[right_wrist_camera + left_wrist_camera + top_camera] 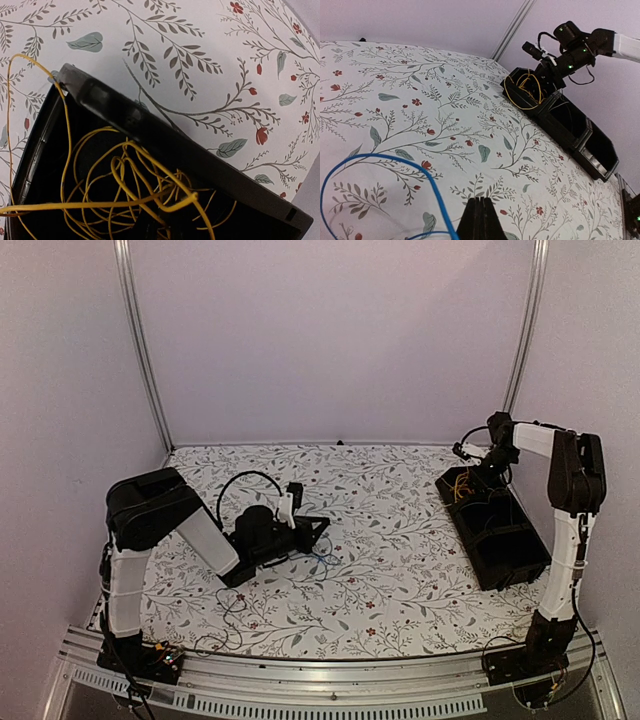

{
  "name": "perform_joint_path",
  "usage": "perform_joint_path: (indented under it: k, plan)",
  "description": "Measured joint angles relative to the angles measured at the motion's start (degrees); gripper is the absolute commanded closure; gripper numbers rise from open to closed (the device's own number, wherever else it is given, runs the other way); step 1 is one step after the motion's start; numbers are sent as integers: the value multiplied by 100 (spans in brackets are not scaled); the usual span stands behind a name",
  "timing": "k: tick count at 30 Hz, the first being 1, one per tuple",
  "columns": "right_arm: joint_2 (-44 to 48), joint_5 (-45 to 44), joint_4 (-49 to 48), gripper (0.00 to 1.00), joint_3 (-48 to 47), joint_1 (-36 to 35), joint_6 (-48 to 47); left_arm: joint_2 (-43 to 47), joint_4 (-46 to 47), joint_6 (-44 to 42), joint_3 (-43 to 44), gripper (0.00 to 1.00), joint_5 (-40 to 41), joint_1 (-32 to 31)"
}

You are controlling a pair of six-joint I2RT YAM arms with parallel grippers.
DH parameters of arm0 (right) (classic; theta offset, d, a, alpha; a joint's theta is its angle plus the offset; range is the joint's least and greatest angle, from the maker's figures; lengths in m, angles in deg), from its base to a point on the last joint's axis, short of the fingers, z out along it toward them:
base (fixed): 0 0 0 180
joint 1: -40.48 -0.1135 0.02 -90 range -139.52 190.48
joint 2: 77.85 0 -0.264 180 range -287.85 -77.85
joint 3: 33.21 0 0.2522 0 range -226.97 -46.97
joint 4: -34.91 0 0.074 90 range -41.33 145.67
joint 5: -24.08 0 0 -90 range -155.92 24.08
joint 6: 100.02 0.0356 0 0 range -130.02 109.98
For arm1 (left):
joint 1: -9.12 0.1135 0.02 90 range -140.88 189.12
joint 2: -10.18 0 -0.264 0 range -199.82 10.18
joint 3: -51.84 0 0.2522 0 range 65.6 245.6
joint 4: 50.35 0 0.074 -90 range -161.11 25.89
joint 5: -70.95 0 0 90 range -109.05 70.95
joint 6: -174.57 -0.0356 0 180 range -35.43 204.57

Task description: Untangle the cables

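Over black bin's [512, 562] far rim hangs R gripper [470, 468], grip unclear; across open mat [400, 540], L gripper [480, 210] pressed together.

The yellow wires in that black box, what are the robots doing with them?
The right gripper hangs over the far end compartment of the black bin. The yellow cable lies there in a loose heap, with one loop over the rim. The left gripper, shut, is a little above the table beside the blue cable. The two cables are apart.
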Motion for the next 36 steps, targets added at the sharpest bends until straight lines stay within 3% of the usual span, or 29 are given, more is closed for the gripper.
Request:
perform_joint_path:
  k: [3, 7, 14, 19, 24, 36]
  plan:
    - [83, -219, 111, 58, -9, 28, -39, 155, -33, -76, 0, 100, -188, 9]
    - [516, -446, 345, 47, 70, 39, 13, 402, -35, -195, 7, 100, -638, 24]
    - [1954, -481, 492, 45, 216, -516, 109, 732, -417, -450, 260, 100, -1659, 28]
    - [2457, 896, 501, 40, 216, -1399, 190, 938, -876, -772, 566, 100, -2273, 31]
    - [2509, 2273, 448, 37, 254, -2243, 94, 979, -1464, -1130, 846, 100, -2796, 31]
    - [1840, 3285, 70, 30, 625, -3346, -221, 1281, -2227, -1456, 955, 100, -3486, 22]
